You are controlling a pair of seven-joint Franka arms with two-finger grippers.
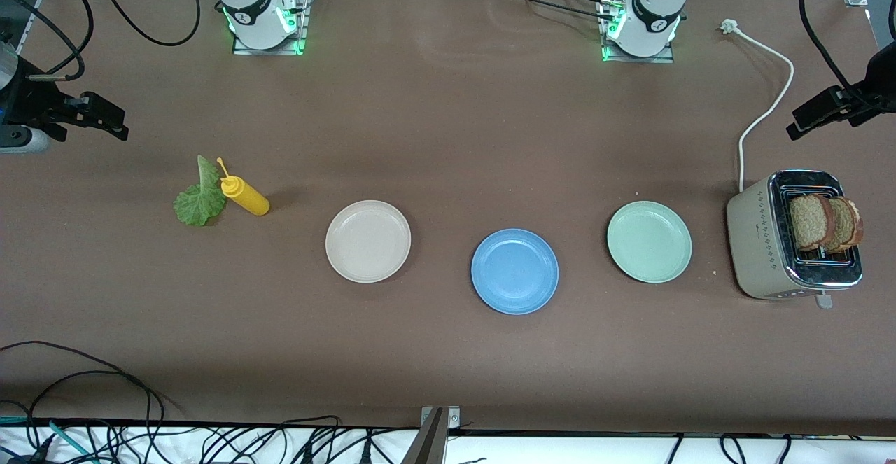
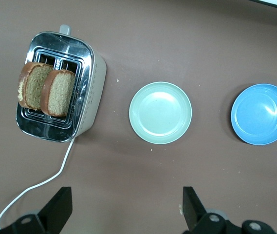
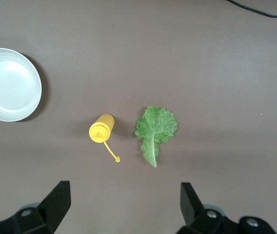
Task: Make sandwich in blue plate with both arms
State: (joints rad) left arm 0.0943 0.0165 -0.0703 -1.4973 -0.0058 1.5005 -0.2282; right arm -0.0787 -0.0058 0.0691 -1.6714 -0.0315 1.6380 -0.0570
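1. Both tools hang high with nothing in them. Your left gripper [image 2: 123, 212] is spread wide above the table at the left arm's end, near the toaster [image 1: 766, 247]. Your right gripper [image 3: 121, 209] is equally spread above the right arm's end, near the lettuce leaf [image 1: 198, 198].
2. The blue plate [image 1: 514, 271] sits bare between the beige plate [image 1: 367, 241] and the mint-green plate [image 1: 649, 241], slightly nearer the front camera than either.
3. I judge the first step to be fetching bread. The two bread slices [image 1: 824, 222] stand upright in the toaster slots. Bring the left gripper down over one slice and pinch across its flat faces, not the crust edges.
4. The bread looks coarse and grainy with a darker crust. It will probably crumble, so squeeze gently.
5. The toaster is smooth metal on top, so lift straight up to avoid dragging it.
6. The leaf is thin, ruffled and lies flat. It is just beside the glossy yellow squeeze bottle [image 1: 245, 197], so approach from its free edge.
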